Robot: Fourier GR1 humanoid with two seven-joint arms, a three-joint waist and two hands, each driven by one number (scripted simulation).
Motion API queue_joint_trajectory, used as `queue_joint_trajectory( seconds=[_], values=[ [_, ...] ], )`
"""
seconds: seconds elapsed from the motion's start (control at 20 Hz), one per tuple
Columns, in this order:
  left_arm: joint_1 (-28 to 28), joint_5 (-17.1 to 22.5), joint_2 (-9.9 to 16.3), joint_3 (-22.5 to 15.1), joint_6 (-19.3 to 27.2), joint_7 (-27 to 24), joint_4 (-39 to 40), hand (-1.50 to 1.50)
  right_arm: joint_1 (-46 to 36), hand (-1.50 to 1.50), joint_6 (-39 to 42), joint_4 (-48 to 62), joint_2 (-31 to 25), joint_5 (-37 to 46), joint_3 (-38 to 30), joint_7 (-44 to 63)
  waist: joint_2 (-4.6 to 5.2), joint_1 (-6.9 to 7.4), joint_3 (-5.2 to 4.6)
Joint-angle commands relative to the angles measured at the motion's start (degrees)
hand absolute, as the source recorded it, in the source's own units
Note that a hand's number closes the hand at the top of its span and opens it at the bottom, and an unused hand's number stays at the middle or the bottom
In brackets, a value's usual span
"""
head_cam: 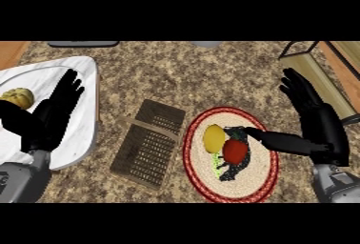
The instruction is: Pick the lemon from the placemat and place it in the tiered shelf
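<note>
The yellow oval lemon [214,138] is seen on the round woven placemat with a red border [264,183], at about the 10 o'clock part of it. Just beside the lemon, at its 4 o'clock, a red round fruit [235,151] lies on a dark green patch of leaves [232,171].

The wooden tiered shelf with a dark frame [330,71] is found at the 2 o'clock corner of the counter, well apart from the placemat.

The right hand [316,119] is held at 3 o'clock of the placemat. Its fingers are straight and spread upward, while the thumb [271,139] is stretched toward the fruits; nothing is held. It is probably placed there to approach the lemon from the side.

The left hand [53,112] is kept open with straight fingers over the white marble board [84,143] at 9 o'clock, resting. A brown slotted grater [149,143] lies between the board and the placemat.
</note>
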Motion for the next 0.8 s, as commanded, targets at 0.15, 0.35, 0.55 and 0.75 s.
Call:
queue_joint_trajectory(
  seconds=[0.15, 0.35, 0.55, 0.75],
  values=[
    [-0.40, -0.91, -0.59, -0.49, -0.63, -0.88, 1.24, 0.00, -2.89, -1.50, 10.70, -0.74, -16.07, 10.89, 10.58, 20.83, 0.13, 0.91, -0.50],
    [-2.98, -1.13, -1.08, -0.78, -0.94, -0.38, 1.98, 0.00, -11.54, -1.50, 16.79, -1.22, -21.19, 19.52, 16.09, 33.85, 0.19, 2.09, -0.63],
    [-2.85, -1.52, -2.80, -2.28, -0.66, 0.63, 0.76, 0.00, -22.56, -1.50, 22.43, 1.07, -13.84, 22.01, 21.32, 50.30, 0.24, 3.20, -0.18],
    [-5.08, -1.64, -2.90, -0.15, -1.60, 0.04, 4.98, 0.00, -27.11, -1.50, 22.65, 4.09, -2.52, 27.27, 27.39, 58.95, 0.27, 1.76, -0.03]
  ],
)
